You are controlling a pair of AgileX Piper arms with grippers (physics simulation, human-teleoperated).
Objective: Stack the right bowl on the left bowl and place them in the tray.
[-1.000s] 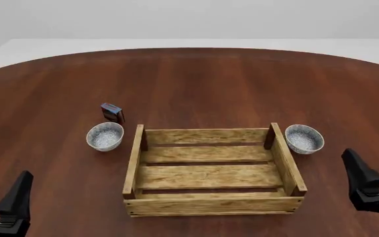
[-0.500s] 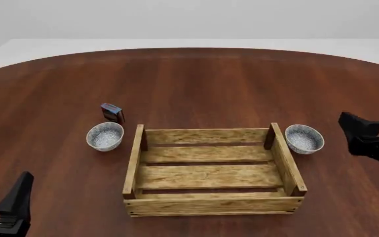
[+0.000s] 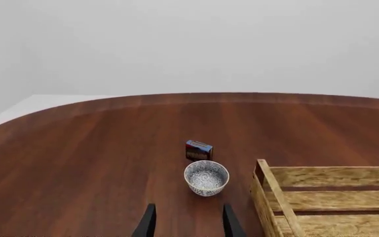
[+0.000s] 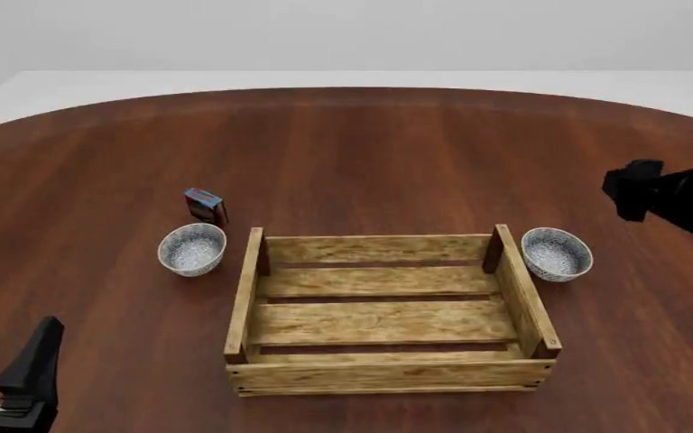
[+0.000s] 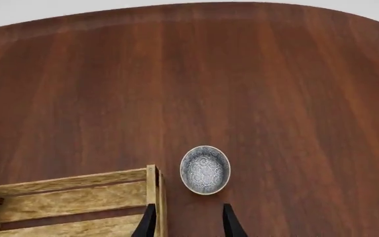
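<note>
The right bowl (image 5: 205, 169) is seen just ahead of the open, empty right end effector (image 5: 186, 222), beside the tray (image 5: 64, 197). The tray wall could be struck on descent. The left end effector (image 3: 186, 222) is open, with the left bowl (image 3: 207, 177) ahead.

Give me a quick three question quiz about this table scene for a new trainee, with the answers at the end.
1. True or false: the tray already holds a bowl.
2. Which bowl has the small box right behind it? A. left bowl B. right bowl
3. Fill in: the right end effector is ____, holding nothing.

Key
1. False; both bowls sit on the table, one outside each short end of the tray.
2. A
3. open; the left end effector is too.
</note>
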